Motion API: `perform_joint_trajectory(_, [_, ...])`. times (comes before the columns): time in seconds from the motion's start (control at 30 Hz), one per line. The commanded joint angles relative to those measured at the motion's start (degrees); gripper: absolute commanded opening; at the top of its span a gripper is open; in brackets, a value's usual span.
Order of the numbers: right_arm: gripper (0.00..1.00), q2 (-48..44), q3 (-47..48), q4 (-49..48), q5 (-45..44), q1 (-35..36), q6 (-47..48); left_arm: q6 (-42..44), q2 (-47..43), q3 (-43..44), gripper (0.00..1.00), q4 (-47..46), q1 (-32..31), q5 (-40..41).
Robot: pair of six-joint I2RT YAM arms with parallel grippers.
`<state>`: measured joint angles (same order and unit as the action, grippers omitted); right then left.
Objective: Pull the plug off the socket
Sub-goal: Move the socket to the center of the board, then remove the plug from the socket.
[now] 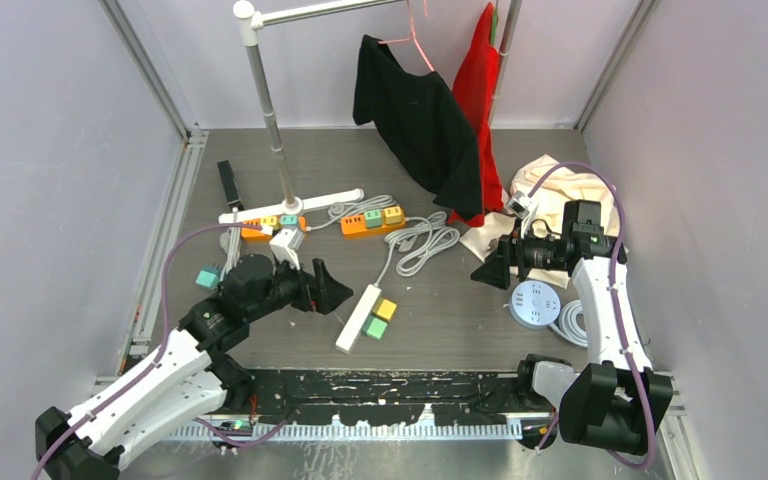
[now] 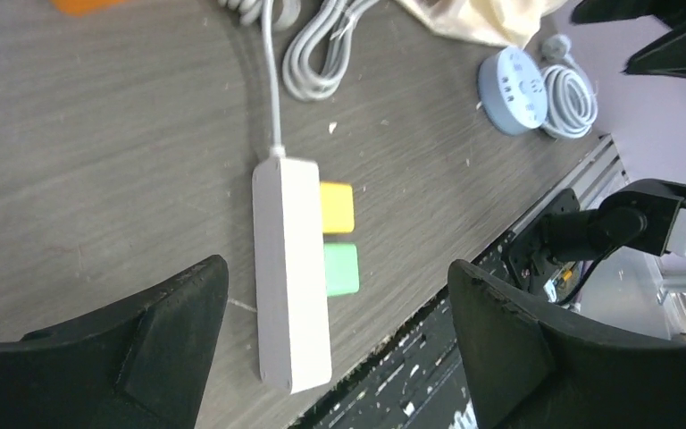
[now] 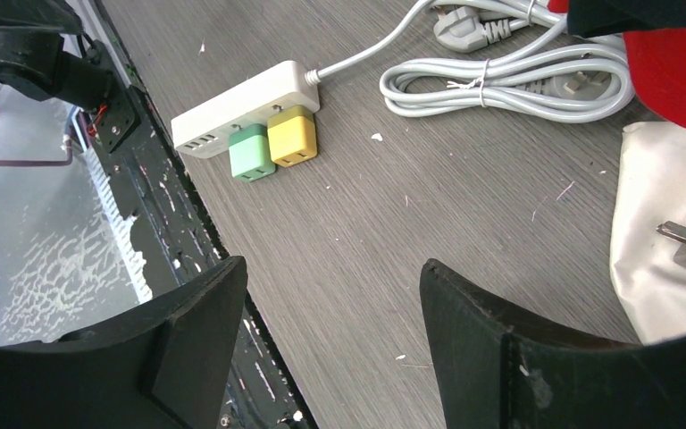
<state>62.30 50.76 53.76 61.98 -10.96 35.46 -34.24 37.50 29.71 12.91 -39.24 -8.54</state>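
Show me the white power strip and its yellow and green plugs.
white power strip (image 2: 286, 277), left wrist view, body middle
yellow plug (image 2: 338, 208), left wrist view, top
green plug (image 2: 341, 269), left wrist view, top

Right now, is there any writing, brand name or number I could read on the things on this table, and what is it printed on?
No text can be read in any view.
Round socket hub: small dark marks on its top face, too small and blurred to read.
White power strip, yellow plug, green plug: no lettering shows.
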Motion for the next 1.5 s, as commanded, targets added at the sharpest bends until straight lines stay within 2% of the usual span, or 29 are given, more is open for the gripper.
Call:
perform_joint_trajectory(0.0, [0.76,0.1,-0.1,-1.2,-0.2,0.3,0.7,-4.4,3.8,3.7,0.9,6.4,-3.0,2.5])
perform_joint_trajectory(0.03, [0.76,0.0,-0.1,-1.2,-0.2,0.3,0.7,-4.0,5.3,5.1,0.89,11.4,-6.0,6.9])
perform_joint_trajectory(0.17, [0.76,0.1,-0.1,-1.2,-0.7,0.3,0.9,-4.5,14.7,12.9,0.89,25.2,-24.6,30.8])
perform_joint_trajectory(0.23, [0.76,0.2,0.0,-1.3,-0.8,0.3,0.9,-5.3,21.4,17.2,0.9,30.0,-31.3,39.2])
perform_joint_trajectory(0.3, [0.76,0.2,-0.1,-1.2,-0.7,0.3,1.0,-5.3,28.4,21.2,0.9,33.6,-34.7,43.2])
perform_joint_trajectory(0.4, [0.76,0.3,-0.1,-1.2,-0.9,0.3,1.0,-5.3,38.1,25.3,0.88,37.1,-35.6,45.0])
perform_joint_trajectory(0.47, [0.76,0.2,-0.1,-1.2,-1.0,0.3,1.0,-5.5,42.6,27.1,0.83,38.3,-35.6,45.4])
perform_joint_trajectory(0.53, [0.76,0.2,-0.1,-1.2,-1.1,0.3,1.0,-5.4,45.3,27.9,0.82,38.2,-35.7,44.8])
perform_joint_trajectory(0.6, [0.76,0.1,-0.1,-1.2,-1.0,0.3,1.0,-3.8,46.5,27.2,0.79,35.3,-35.6,42.4])
perform_joint_trajectory(0.7, [0.76,0.0,-0.1,-1.2,-1.0,0.3,1.1,-1.9,46.6,24.3,0.68,28.5,-35.7,37.7])
perform_joint_trajectory(0.83, [0.76,0.0,-0.1,-1.1,-1.0,0.3,1.2,-1.7,45.9,20.8,0.6,20.6,-35.5,33.2])
perform_joint_trajectory(1.03, [0.76,0.0,-0.1,-1.1,-1.0,0.3,1.2,-2.5,45.7,17.0,0.55,17.5,-33.2,30.5])
perform_joint_trajectory(1.17, [0.76,-0.1,-0.1,-1.1,-1.0,0.3,1.2,-2.4,44.7,15.0,0.47,14.8,-31.8,28.2])
perform_joint_trajectory(1.23, [0.76,0.0,-0.1,-1.1,-1.0,0.3,1.2,-2.4,44.3,14.1,0.4,13.6,-30.9,27.1])
perform_joint_trajectory(1.27, [0.76,0.1,-0.1,-1.1,-1.0,0.3,1.2,-2.4,44.3,13.8,0.32,13.3,-30.6,26.7])
perform_joint_trajectory(1.37, [0.76,0.0,-0.2,-1.1,-1.0,0.3,1.2,-2.0,43.3,13.6,0.01,13.0,-29.7,25.3])
perform_joint_trajectory(1.47, [0.76,0.0,-0.1,-1.0,-0.8,0.3,1.4,-0.1,40.5,13.0,0.0,10.8,-29.2,22.2])
